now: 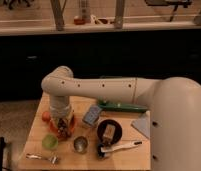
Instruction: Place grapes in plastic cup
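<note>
My gripper [63,126] hangs from the white arm, pointing down over the orange bowl [55,129] at the left of the wooden table. Its dark fingers show at its tip above the bowl; I cannot tell whether the grapes are held. The light-green plastic cup [50,142] stands upright just in front of and to the left of the bowl, apart from the gripper.
A shiny silver cup [80,144] stands right of the green cup. A blue-grey packet [92,115], a dark bowl [109,131], a white-handled utensil [120,147], a fork [42,158], a green flat item [121,106] and a grey cloth [142,125] lie around.
</note>
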`<state>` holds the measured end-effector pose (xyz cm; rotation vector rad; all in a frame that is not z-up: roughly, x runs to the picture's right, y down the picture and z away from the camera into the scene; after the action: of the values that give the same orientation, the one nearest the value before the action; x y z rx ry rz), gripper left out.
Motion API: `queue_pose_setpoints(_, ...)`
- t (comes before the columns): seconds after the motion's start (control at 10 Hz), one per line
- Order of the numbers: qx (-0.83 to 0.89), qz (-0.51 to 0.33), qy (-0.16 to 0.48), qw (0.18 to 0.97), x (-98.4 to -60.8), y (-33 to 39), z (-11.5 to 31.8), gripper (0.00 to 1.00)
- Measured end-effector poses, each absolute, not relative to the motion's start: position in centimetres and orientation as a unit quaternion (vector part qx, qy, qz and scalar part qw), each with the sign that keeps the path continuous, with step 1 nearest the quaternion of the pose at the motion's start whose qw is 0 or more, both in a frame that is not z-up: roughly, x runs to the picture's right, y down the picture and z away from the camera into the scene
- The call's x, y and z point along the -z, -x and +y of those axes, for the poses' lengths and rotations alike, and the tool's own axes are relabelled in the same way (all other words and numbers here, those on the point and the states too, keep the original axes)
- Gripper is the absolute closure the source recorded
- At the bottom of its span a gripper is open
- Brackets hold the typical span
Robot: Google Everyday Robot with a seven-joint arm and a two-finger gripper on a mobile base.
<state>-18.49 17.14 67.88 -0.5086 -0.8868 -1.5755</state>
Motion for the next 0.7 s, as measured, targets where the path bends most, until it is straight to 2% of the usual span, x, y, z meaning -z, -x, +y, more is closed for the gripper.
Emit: queue_pose_setpoints(0.7,0.698,-0.393,0.209,0.561,-68.2,21.1,18.5,1.00)
